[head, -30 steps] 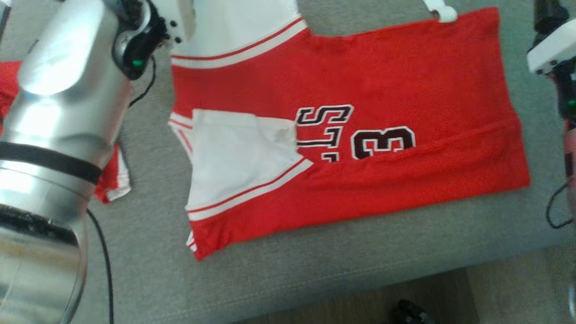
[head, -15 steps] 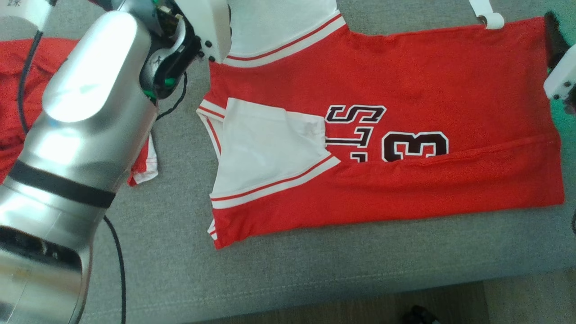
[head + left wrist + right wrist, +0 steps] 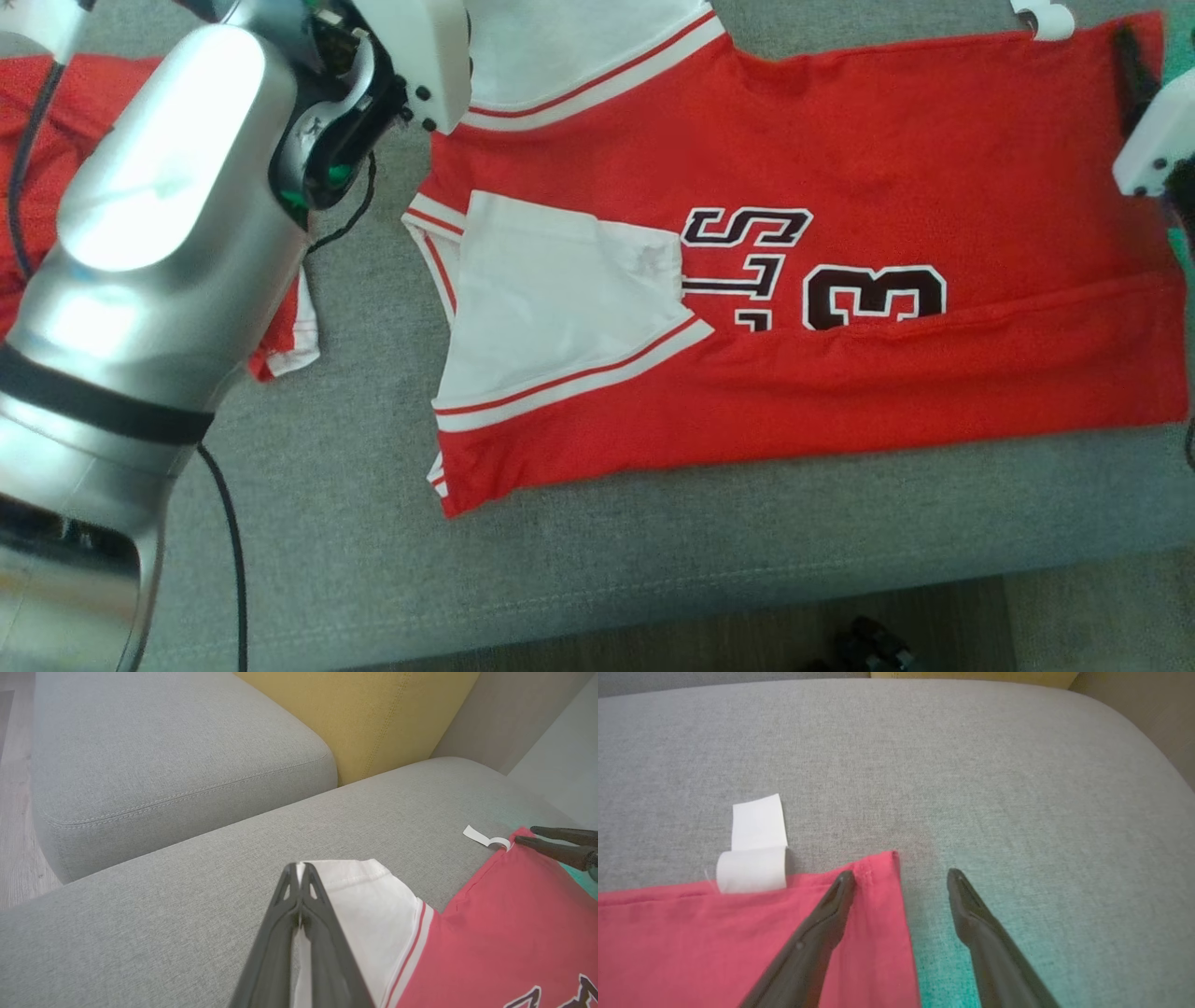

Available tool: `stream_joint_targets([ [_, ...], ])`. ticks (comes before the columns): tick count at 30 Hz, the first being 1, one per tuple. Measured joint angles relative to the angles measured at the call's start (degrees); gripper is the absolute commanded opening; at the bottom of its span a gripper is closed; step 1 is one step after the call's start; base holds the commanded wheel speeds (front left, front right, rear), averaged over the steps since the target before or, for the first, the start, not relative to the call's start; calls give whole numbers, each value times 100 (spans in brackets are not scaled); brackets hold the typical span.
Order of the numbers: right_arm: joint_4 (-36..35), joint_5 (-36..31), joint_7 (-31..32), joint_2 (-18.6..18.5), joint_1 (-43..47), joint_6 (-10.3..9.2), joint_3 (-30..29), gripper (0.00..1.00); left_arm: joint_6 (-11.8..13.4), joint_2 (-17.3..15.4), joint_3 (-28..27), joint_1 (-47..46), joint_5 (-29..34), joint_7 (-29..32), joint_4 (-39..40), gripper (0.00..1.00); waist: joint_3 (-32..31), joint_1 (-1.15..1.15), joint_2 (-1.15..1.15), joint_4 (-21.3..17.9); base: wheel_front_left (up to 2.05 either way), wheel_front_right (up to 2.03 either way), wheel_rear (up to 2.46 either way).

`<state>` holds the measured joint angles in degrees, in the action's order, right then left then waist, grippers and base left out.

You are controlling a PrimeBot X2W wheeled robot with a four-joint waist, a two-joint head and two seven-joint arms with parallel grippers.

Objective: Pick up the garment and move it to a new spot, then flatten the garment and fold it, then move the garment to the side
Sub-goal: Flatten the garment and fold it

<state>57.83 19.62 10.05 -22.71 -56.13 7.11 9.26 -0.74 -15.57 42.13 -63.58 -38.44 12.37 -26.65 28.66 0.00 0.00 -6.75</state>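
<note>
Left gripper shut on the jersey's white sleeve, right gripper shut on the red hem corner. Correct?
Half right. The right gripper is open, jaws straddling the hem corner of the red-and-white fabric jersey, as the right wrist view shows. The left gripper is shut on the white sleeve.

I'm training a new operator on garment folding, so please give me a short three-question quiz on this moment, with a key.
1. True or false: the right gripper is shut on the jersey.
2. What does the left gripper pinch? A) the white sleeve B) the paper tag C) the yellow cushion
3. What does the jersey lie on?

Key:
1. False: its jaws stand open, one finger over the jersey's corner and the other over bare fabric.
2. A.
3. The grey sofa seat.
</note>
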Motion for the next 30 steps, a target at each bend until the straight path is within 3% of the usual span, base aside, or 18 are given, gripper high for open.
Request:
stream_joint_targets([
  [9, 224, 221, -2, 33, -120, 0, 280, 100, 96, -29, 4, 0, -5, 23, 132, 0, 63, 0, 0, 7, 0, 0, 0],
  [10, 259, 338, 4, 32, -147, 0, 312, 19, 110, -31, 5, -1, -7, 23, 141, 0, 75, 0, 0, 18, 0, 0, 0],
  [11, 260, 380, 13, 30, -162, 0, 342, 0, 111, -33, 5, -1, -7, 23, 146, 0, 80, 0, 0, 24, 0, 0, 0],
  [19, 297, 614, -91, 16, -210, 0, 523, 0, 132, -75, 7, -2, -7, 22, 143, 0, 80, 0, 0, 19, 0, 0, 0],
  [30, 621, 394, -1213, 14, -603, 0, 309, 0, 232, -79, -23, -33, 5, -298, -76, 0, 35, 0, 0, -65, 0, 0, 0],
])
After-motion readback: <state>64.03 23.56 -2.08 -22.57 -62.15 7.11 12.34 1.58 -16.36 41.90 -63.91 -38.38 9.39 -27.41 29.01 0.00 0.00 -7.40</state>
